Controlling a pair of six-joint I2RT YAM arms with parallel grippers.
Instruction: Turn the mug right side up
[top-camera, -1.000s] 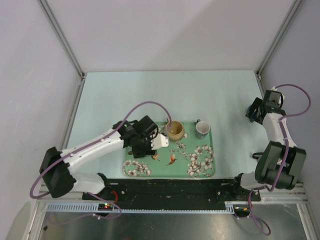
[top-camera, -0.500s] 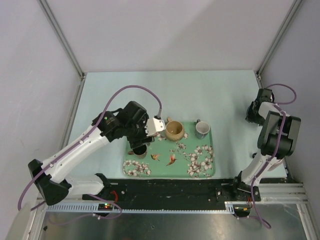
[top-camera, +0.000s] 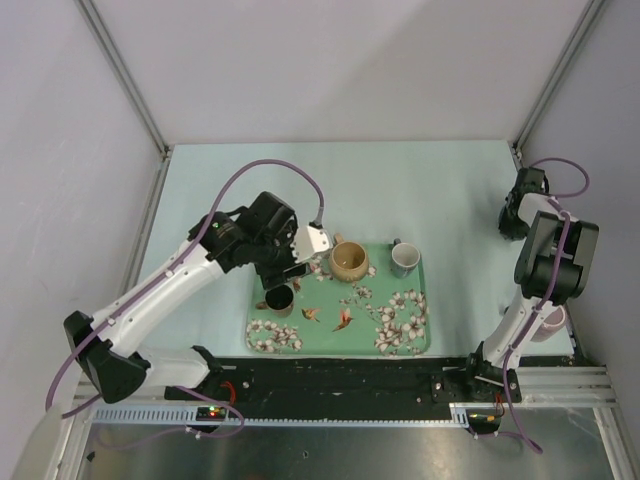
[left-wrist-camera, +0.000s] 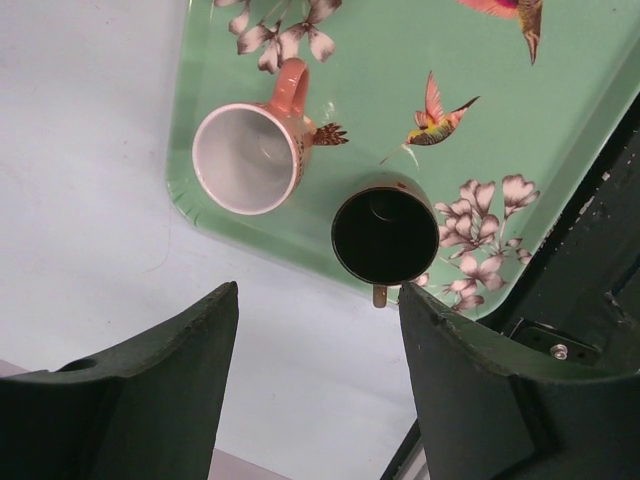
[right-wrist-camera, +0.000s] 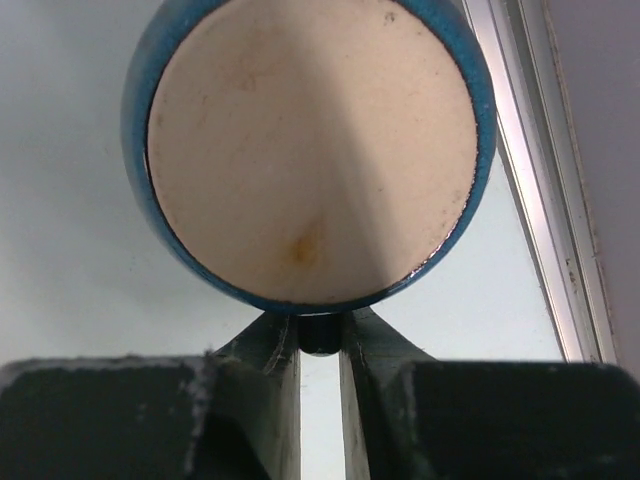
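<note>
In the right wrist view the mug (right-wrist-camera: 310, 150) is blue, and its bare cream base faces the camera, so it stands mouth down on the table. My right gripper (right-wrist-camera: 320, 335) is shut on its dark handle (right-wrist-camera: 320, 340). In the top view that gripper (top-camera: 517, 213) is at the far right of the table and hides the mug. My left gripper (top-camera: 291, 268) hangs open and empty above the tray's left end; its jaws (left-wrist-camera: 318, 300) stand wide.
A green flowered tray (top-camera: 428, 300) holds a dark mug (top-camera: 280, 298), a tan mug, a grey mug and a pink mug, all mouth up. The metal frame rail (right-wrist-camera: 545, 200) runs close beside the blue mug.
My right gripper has shut on the blue mug's handle. The left arm has drawn back up from the tan mug, still open.
</note>
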